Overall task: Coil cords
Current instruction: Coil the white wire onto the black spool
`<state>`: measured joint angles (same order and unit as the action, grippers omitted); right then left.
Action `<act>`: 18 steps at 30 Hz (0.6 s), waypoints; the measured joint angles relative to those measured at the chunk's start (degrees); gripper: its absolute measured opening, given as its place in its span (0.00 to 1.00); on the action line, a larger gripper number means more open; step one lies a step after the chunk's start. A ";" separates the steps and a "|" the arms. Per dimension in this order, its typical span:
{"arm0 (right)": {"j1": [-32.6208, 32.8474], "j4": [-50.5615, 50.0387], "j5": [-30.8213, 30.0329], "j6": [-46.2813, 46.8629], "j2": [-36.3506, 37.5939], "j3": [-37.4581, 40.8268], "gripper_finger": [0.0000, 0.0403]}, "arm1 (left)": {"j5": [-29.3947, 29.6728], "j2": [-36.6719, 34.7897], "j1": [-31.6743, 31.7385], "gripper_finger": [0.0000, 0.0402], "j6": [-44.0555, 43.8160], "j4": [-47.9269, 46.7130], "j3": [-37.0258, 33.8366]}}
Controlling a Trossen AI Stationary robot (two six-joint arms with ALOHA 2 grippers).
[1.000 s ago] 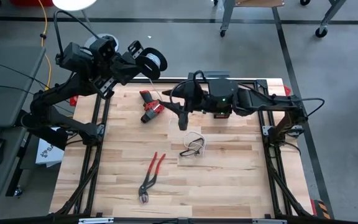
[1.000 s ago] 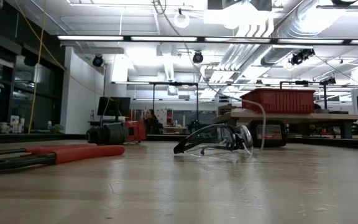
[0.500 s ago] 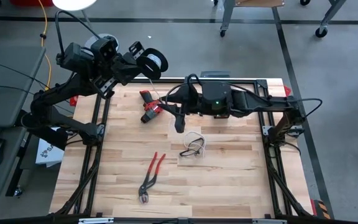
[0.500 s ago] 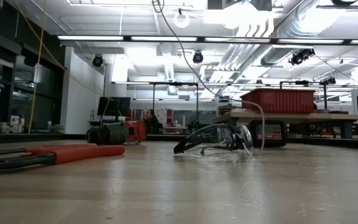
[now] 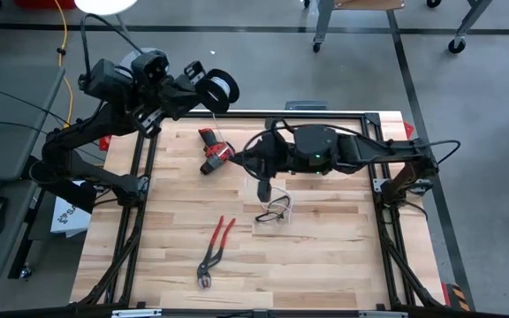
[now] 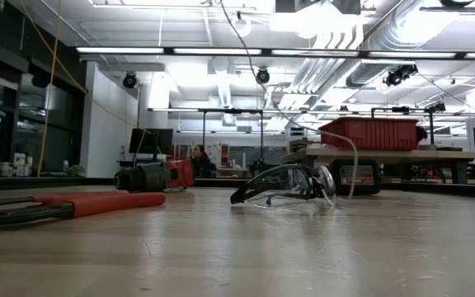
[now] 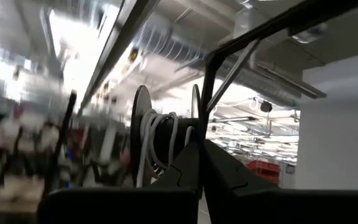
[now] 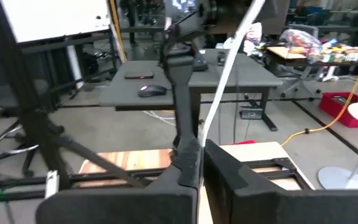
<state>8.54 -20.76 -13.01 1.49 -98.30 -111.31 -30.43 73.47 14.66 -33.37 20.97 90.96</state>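
A small black spool (image 5: 216, 87) with white cord (image 7: 156, 134) wound on it is held high beyond the table's far left corner by my left gripper (image 5: 200, 91). The thin white cord (image 5: 223, 132) runs from the spool down to my right gripper (image 5: 254, 168), which is shut on it above the table's middle. In the right wrist view the cord (image 8: 224, 74) slants away from the shut fingers. The cord's loose end (image 5: 281, 196) lies on the table beside the safety glasses (image 5: 274, 211). My left gripper is shut at the spool's flange (image 7: 194, 118); its own fingers (image 7: 185, 168) hide the exact place of contact. The spool is lifted clear of the table, with its axis about level. My right gripper pinches the cord (image 8: 205, 134), a single strand, between its two fingertips. The fingers come in roughly level from the table's right side, across the cord. The strand runs straight from the fingers toward the spool.
Red-handled pliers (image 5: 215, 247) lie toward the near left. A red and black tool (image 5: 212, 150) lies at the far left of the table. A red bin (image 6: 368, 132) stands on a bench in the room behind.
My right gripper has shut on the cord and swung slightly toward the table's near edge. The spool and my left gripper have kept still.
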 joint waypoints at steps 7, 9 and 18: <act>2.37 -5.06 5.46 1.70 3.90 0.00 0.00 | -0.14 -1.49 0.97 0.00 -13.35 -17.61 0.04; 3.22 -5.67 7.87 2.32 4.97 0.00 0.00 | -0.12 -2.56 1.44 0.00 -15.65 -22.65 0.04; 6.62 -7.76 12.00 2.61 7.86 -0.02 0.00 | 4.09 -5.20 3.50 0.00 -17.06 -32.09 0.04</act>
<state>15.16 -28.51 -1.01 4.10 -90.44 -111.33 -26.33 68.27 18.16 -50.43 -11.12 91.00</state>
